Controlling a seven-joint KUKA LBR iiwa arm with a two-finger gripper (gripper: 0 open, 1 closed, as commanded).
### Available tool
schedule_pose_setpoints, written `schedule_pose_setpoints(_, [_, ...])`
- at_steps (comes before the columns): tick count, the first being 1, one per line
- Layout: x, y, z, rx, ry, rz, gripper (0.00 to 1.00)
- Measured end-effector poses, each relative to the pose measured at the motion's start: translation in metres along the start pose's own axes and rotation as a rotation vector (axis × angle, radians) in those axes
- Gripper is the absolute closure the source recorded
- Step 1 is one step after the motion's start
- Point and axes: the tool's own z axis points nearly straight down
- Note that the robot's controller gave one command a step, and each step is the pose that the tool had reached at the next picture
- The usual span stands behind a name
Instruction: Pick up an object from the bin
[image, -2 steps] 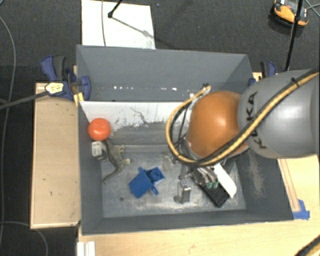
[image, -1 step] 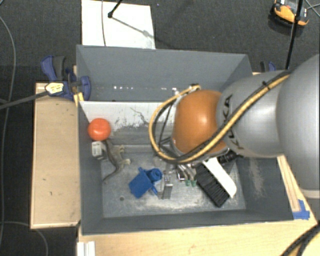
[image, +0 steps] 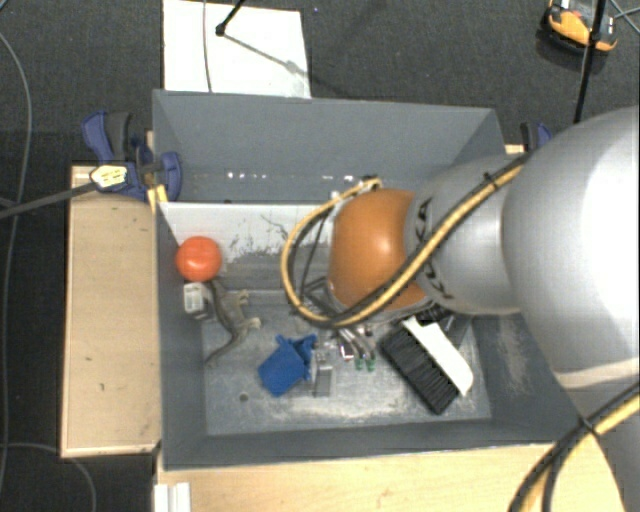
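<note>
Grey metal bin (image: 320, 140), a few loose things on its floor, no heap.

Arm comes in from the view's right and covers the right half of the bin. Orange cover (image: 372, 250) on the wrist, yellow-and-black cables (image: 296, 250) looped round it.

Gripper (image: 336, 362) is low over the floor, about midway along the near wall. Its underside is crowded by the wrist, so whether the jaws are wide or closed cannot be told. Nothing can be made out held in them.

Nearest thing: a blue crumpled lump (image: 286, 366), lying on the floor just beside the gripper on the side toward the bin's left wall. Contact cannot be told.

On the gripper's other side, near it, a black-bristled brush with a white back (image: 432, 368), lying slantwise toward the near right corner.

Small green bits (image: 365, 365) just by the gripper.

Well apart, by the left wall: an orange ball (image: 198, 258); below it a small white-and-grey piece (image: 195, 298); next to that a bent grey-brown piece (image: 232, 325).
</note>
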Motion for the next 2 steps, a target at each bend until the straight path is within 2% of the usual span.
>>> schedule_pose_setpoints(1, [-0.0015,0.0092,0.019,-0.005,0.007,-0.071,0.0])
schedule_pose_setpoints(2, [0.0005,0.011,0.0168,-0.004,-0.001,-0.029,0.0])
